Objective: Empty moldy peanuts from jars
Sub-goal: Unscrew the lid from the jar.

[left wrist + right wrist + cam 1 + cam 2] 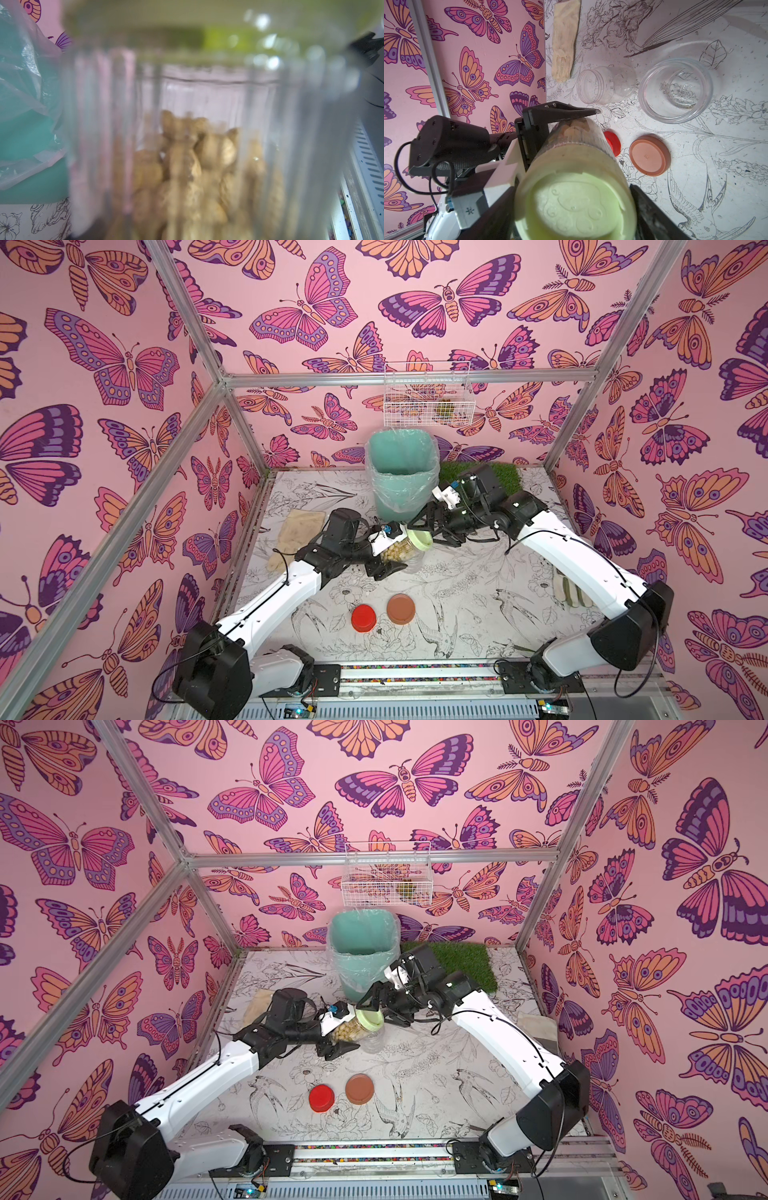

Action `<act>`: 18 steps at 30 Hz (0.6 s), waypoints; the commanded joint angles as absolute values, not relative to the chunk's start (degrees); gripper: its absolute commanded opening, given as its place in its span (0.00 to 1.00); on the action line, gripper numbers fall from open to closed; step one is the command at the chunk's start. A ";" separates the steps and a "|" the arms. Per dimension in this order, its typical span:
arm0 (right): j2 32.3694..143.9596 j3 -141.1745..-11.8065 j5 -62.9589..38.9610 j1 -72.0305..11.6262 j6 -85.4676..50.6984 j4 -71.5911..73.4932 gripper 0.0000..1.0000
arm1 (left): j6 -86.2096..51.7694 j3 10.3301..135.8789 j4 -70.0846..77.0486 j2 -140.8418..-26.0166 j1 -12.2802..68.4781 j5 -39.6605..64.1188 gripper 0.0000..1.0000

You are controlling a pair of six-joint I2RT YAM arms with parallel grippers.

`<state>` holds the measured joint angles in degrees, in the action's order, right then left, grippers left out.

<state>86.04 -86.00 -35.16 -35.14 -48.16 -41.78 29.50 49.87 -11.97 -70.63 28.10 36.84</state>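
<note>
Moldy peanuts [390, 554] sit in a pale tan heap inside the green-lidded jar [577, 135], which hangs tilted above the worktop [478, 605], just in front of the liner-wrapped teal bin [401, 472]. The left gripper [353, 1033] has its fingers [562, 113] clenched across the jar's clear wall, and the left wrist view shows the nuts blurred, close behind the ribbed plastic. The light green lid [575, 205] is on and faces the right gripper [424, 533], whose dark fingers [652, 218] flank the lid on both sides, very close to its rim. Whether they press it or stand just off it cannot be told. In the right wrist view two empty lidless jars are on the worktop below, one on its side [606, 85] and one upright [677, 89]. A red lid [363, 617] and a brown lid [400, 608] lie flat side by side, not touching, nearer the arm bases.
</note>
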 commanded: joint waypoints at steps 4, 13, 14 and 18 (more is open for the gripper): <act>84.30 -85.93 -39.73 -31.94 -31.37 -40.22 0.21 | 28.30 49.48 -7.55 -70.05 28.01 40.12 0.00; 79.64 -82.14 -44.86 -29.90 -12.54 -29.98 0.02 | 27.82 49.37 -7.65 -70.31 27.95 41.30 0.00; 78.25 -80.53 -45.74 -29.80 -10.38 -27.47 0.01 | 27.77 49.47 -7.76 -70.33 27.95 41.60 0.00; 73.19 -75.24 -46.81 -29.79 0.24 -21.28 0.00 | 27.63 49.74 -7.99 -70.76 27.95 42.59 0.00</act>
